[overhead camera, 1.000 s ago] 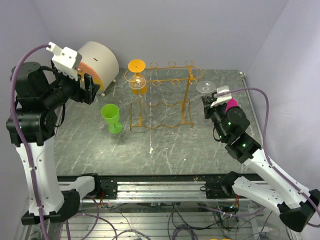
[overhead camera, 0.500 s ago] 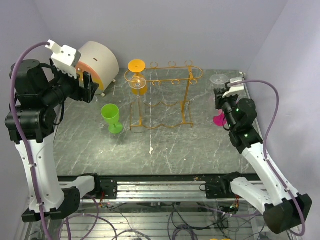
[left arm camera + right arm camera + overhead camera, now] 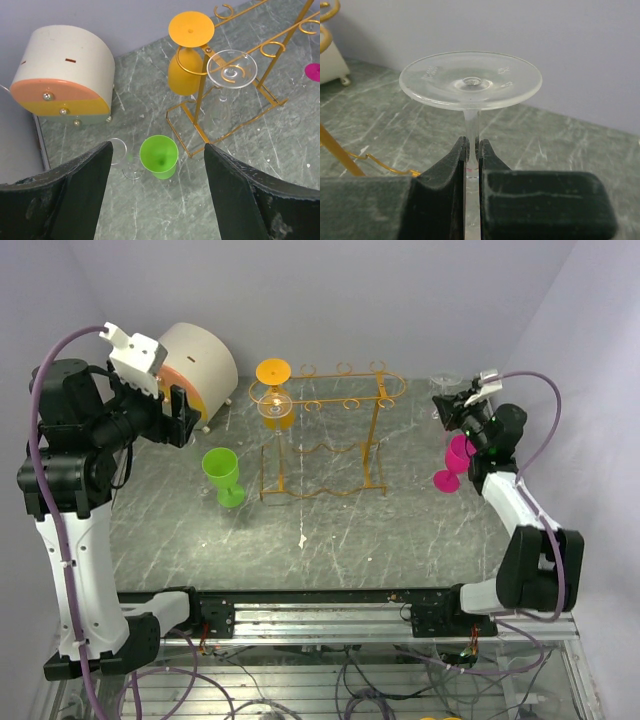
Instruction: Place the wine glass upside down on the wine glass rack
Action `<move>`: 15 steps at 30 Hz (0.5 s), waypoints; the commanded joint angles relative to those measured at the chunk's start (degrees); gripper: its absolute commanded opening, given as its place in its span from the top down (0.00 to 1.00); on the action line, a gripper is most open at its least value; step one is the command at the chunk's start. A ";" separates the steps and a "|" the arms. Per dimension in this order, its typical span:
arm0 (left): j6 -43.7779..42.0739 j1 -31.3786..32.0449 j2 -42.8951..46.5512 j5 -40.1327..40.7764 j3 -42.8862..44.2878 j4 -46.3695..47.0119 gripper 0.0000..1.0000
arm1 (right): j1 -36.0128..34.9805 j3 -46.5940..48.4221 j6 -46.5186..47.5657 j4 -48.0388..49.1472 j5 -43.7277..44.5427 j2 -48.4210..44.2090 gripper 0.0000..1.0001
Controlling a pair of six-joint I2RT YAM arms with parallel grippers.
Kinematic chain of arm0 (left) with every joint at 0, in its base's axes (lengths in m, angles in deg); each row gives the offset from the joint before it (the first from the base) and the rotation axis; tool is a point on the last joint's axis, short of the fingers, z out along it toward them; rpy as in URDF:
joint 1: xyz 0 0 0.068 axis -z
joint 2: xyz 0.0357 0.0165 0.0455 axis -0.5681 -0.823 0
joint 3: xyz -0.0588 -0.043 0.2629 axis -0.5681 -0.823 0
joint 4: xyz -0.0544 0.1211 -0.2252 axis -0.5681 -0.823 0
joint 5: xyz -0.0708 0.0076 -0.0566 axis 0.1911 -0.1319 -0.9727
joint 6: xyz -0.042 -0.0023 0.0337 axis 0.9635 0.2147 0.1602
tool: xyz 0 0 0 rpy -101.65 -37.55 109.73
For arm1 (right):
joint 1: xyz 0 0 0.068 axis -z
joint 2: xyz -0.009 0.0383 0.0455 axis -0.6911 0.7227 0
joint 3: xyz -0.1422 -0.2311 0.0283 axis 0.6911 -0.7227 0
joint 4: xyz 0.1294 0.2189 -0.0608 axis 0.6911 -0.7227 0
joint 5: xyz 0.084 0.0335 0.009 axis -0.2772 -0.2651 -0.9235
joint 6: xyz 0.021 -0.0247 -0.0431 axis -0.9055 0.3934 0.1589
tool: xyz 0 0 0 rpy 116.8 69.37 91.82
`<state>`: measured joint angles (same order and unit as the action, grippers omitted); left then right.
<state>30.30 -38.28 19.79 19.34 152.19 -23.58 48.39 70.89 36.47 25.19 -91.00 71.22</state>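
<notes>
Nearest, a green glass (image 3: 221, 470) stands upright left of the middle of the worktop (image 3: 300, 570), and a pink glass (image 3: 455, 460) sits by the right edge. Raised over the left side, the left end effector (image 3: 156, 200) hangs with jaws wide, holding nothing. Farther back, around the middle, stands the wine glass rack (image 3: 373, 430). An orange glass (image 3: 275, 390) and a clear glass (image 3: 232, 70) hang foot-up at its left end. At the far right corner, the right end effector (image 3: 471, 155) pinches the stem of the wine glass (image 3: 470, 80), foot uppermost, well apart from the rack.

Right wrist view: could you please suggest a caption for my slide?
Jaws of the right gripper clamp the stem of a clear wine glass, its round foot above them.
</notes>
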 commanded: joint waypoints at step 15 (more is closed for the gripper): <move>-0.62 -2.85 1.41 -1.87 -3.12 0.57 0.15 | 5.09 23.28 -15.34 36.59 -29.79 26.21 1.00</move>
<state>30.23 -40.05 20.21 19.03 150.01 -23.54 53.39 93.05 27.60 44.47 -115.37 92.64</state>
